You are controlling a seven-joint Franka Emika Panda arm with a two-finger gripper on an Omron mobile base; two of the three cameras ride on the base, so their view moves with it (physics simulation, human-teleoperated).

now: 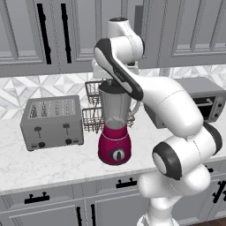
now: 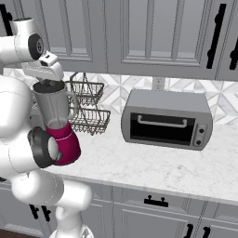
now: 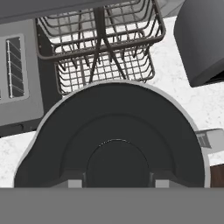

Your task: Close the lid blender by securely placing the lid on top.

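The blender (image 1: 115,121) stands on the counter, a clear grey jar on a magenta base with a dark dial. The black round lid (image 2: 48,85) sits at the jar's mouth. In the hand view the lid (image 3: 118,131) spreads wide just below the camera, ringed by the jar's pale rim. My gripper (image 3: 117,183) hangs straight above it, with one fingertip on each side of the lid's raised centre knob, touching it. The jar's handle (image 2: 73,104) faces right in the right base view.
A silver toaster (image 1: 52,122) stands left of the blender. A two-tier wire basket (image 2: 88,109) is behind it. A toaster oven (image 2: 166,118) sits further right. Upper cabinets (image 2: 139,32) hang close above my hand.
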